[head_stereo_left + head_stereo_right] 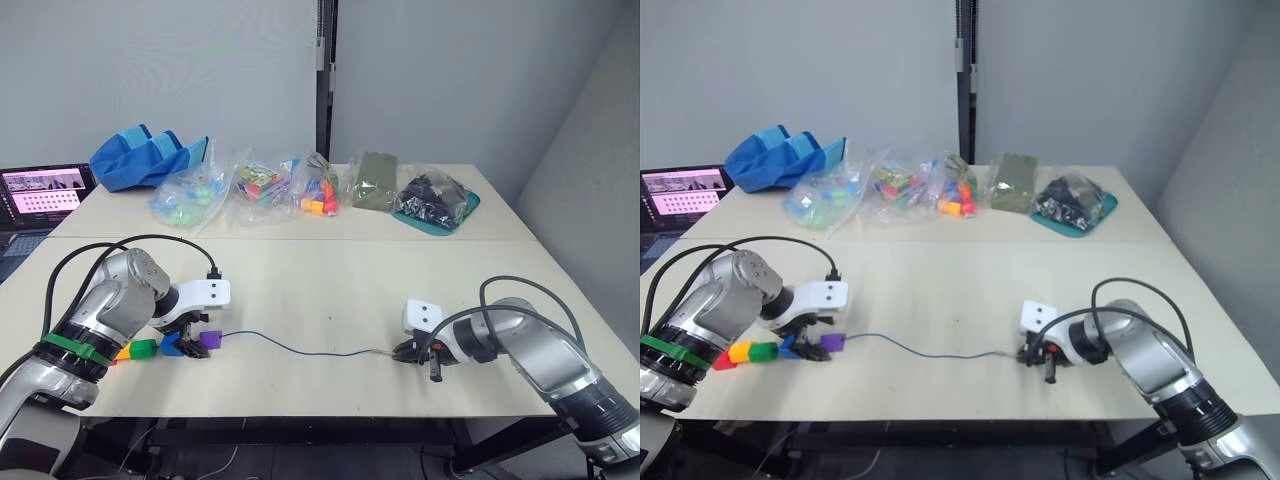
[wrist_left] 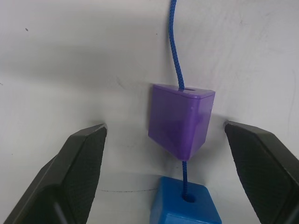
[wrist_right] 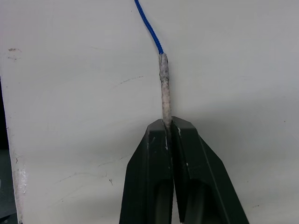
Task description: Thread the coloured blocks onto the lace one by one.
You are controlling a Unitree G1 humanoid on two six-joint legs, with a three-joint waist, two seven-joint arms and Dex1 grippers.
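The thin blue lace [image 1: 300,350] lies across the table's front part. A purple block [image 2: 180,119] is strung on it, and the blue block [image 2: 186,207] sits just behind on the same cord. Green [image 1: 143,347], yellow [image 1: 124,352] and red [image 1: 110,358] blocks continue the row toward the left. My left gripper [image 1: 195,340] is open, one finger [image 2: 77,163] on each side of the purple block and clear of it. My right gripper [image 3: 167,125] is shut on the lace's stiff pale tip [image 3: 164,91], low over the table at the front right.
Clear bags of mixed toys [image 1: 262,188] line the back of the table, with a blue cloth bag [image 1: 145,157] at the back left and a teal tray [image 1: 437,203] holding a dark bag. A laptop [image 1: 42,195] stands off the left edge. A seam [image 1: 400,238] divides the tabletop.
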